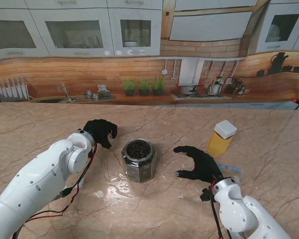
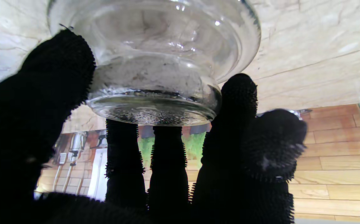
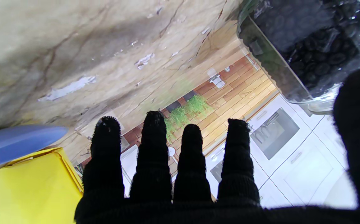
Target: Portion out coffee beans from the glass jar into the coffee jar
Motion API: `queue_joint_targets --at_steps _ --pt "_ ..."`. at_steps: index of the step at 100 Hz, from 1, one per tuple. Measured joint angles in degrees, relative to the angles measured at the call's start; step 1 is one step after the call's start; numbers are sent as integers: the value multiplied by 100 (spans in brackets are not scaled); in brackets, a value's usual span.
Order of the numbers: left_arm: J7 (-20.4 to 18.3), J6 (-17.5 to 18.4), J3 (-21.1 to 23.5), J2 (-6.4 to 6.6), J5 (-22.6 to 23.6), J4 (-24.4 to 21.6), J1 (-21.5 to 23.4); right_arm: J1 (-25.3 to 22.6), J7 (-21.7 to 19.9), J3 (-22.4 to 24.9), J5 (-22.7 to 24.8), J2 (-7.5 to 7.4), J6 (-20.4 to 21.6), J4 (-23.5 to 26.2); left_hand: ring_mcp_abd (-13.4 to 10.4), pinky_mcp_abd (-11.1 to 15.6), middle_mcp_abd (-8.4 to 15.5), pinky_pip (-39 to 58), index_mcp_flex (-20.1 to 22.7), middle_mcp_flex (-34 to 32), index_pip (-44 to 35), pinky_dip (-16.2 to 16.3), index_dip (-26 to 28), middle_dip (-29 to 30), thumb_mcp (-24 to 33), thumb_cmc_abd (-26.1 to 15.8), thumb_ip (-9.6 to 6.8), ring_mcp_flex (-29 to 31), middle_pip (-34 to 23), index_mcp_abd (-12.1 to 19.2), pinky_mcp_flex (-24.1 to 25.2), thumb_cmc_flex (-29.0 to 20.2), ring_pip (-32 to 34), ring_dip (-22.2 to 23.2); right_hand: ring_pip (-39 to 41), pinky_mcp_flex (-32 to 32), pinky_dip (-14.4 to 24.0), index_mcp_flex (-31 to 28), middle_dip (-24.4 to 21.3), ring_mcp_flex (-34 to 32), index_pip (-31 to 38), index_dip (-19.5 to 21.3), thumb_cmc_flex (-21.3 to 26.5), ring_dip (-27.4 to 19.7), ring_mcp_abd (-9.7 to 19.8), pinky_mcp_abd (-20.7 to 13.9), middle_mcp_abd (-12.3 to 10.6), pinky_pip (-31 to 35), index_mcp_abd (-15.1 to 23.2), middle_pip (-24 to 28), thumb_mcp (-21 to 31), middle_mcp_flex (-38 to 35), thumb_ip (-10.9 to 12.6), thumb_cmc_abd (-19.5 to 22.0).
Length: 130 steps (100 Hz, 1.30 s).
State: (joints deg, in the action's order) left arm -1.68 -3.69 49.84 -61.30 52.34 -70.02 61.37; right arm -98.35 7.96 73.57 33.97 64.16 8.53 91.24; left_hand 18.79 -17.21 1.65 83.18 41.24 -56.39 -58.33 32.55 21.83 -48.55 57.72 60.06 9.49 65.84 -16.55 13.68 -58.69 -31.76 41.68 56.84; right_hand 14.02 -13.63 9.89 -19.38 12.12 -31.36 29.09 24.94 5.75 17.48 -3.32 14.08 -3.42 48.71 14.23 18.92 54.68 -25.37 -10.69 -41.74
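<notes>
The glass jar (image 1: 138,160), lidless and full of dark coffee beans, stands mid-table; it also shows in the right wrist view as the glass jar (image 3: 304,49). My left hand (image 1: 100,132) lies just left of it and slightly farther from me, curled over a clear glass lid (image 2: 155,62) held above the marble, thumb and a finger pressed against its sides. My right hand (image 1: 199,163) hovers palm down to the right of the jar, fingers spread, holding nothing. The yellow coffee jar (image 1: 221,138) with a white cap stands beyond the right hand; its yellow side (image 3: 27,186) shows beside my fingers.
A light blue utensil (image 1: 232,168) lies on the marble table (image 1: 49,124) by my right wrist, seen close as a blue strip (image 3: 18,143). Pale scuffs mark the marble in front of the glass jar. A printed kitchen backdrop closes the far edge.
</notes>
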Motion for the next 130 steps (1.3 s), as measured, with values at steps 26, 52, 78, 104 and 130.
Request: queue_joint_targets --at_steps 26,52,78,104,130 --pt "47 -41 -11 -7 -6 84 73 -1 -4 4 9 0 0 0 0 0 0 -224 -118 13 -69 -60 3 -1 -336 -289 15 0 0 0 0 -91 4 136 0 -3 0 -1 0 0 0 0 0 0 0 -1 0 0 0 0 0 0 0 0" --pt "-3 -67 41 0 32 38 136 2 -24 8 17 -3 7 0 -5 4 -1 -740 -294 232 -114 -323 3 124 -714 -532 44 -129 -1 0 121 -350 -471 176 0 -11 0 -1 0 -3 0 0 0 0 0 -1 0 0 0 0 0 0 0 0" --pt "-79 -64 158 41 232 -101 276 4 -40 15 44 -7 2 4 -48 13 19 -1257 -510 1056 403 -404 393 1722 -243 -851 223 -681 -1081 -158 602 -212 -674 -433 1 -11 0 -1 1 -5 0 0 1 0 0 -1 0 0 0 1 0 0 0 0" --pt "-97 -47 296 69 425 -220 419 3 -69 25 44 -11 -3 16 -363 -247 -47 -1420 -1192 2025 1016 -279 595 2037 43 -1068 18 -1620 -1113 -700 1320 245 -1088 -937 1 -11 0 -1 1 -7 0 0 1 0 0 -1 0 0 0 0 0 0 0 0" --pt "-153 13 549 90 580 -499 626 3 -98 48 49 -15 19 36 -422 -681 -140 -1508 -1466 2441 1158 -195 597 2229 35 -1068 11 -2258 -1116 -1120 1995 515 -1220 -1325 1 -11 0 -2 1 -7 0 0 1 0 0 -1 0 0 0 1 0 0 0 0"
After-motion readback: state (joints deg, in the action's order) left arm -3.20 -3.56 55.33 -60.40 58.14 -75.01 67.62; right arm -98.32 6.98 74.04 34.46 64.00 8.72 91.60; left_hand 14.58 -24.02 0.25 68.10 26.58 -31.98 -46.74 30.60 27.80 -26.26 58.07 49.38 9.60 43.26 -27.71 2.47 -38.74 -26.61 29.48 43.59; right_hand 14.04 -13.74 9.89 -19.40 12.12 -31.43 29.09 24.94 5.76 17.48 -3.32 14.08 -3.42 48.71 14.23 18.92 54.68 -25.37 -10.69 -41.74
